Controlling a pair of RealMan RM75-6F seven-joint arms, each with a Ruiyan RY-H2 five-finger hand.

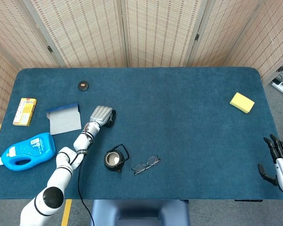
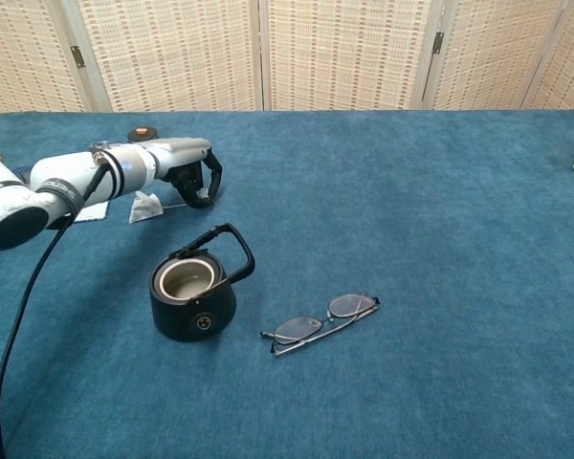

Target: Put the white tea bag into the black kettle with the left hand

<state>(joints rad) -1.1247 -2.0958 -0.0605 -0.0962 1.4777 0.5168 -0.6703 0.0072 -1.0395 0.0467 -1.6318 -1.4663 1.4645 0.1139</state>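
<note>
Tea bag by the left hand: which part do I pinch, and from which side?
Pinch the paper tag at the end of the tea bag's string; the bag itself stands as a small pyramid on the cloth. Come in low on the bag's right, where the left hand is down at the cloth with fingers closed at the tag.

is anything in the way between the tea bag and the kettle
Nothing visible. The white tea bag lies on bare cloth beside the left hand, and the black kettle stands nearer the camera with its mouth open.
</note>
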